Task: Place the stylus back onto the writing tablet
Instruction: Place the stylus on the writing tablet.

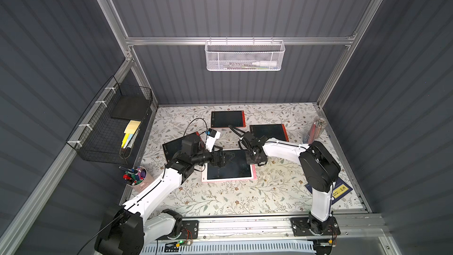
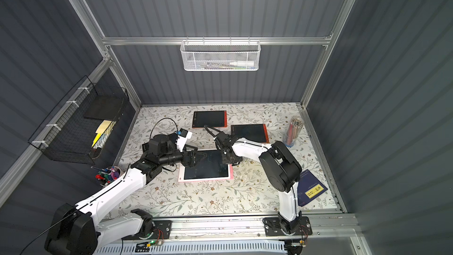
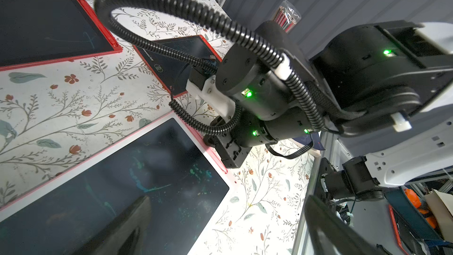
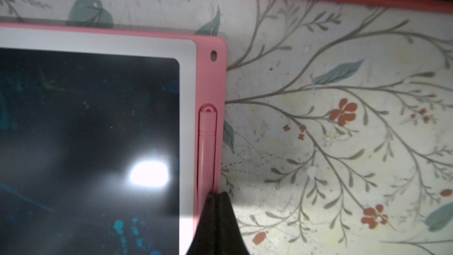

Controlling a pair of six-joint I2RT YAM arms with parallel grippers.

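Observation:
The writing tablet (image 1: 229, 170) (image 2: 206, 168), pink-framed with a dark screen, lies flat mid-table. In the right wrist view the pink stylus (image 4: 207, 148) lies in the slot along the tablet's pink edge (image 4: 188, 94). My right gripper (image 4: 217, 195) (image 1: 255, 161) is shut, its tips pressed together right over the stylus's near part; nothing shows between them. My left gripper (image 1: 228, 153) (image 2: 201, 152) hangs wide open over the tablet's far-left area, holding nothing. Its dark fingers (image 3: 132, 224) frame the screen (image 3: 122, 180) and the floral table.
Red-framed tablets (image 1: 171, 148) lie at the back (image 1: 228, 118), back right (image 1: 268, 132) and under the left arm. A marker cup (image 1: 136, 177) stands front left, a pencil tube (image 1: 315, 131) right, a blue booklet (image 1: 340, 190) front right. Wire baskets (image 1: 110, 128) (image 1: 244, 56) hang on the walls.

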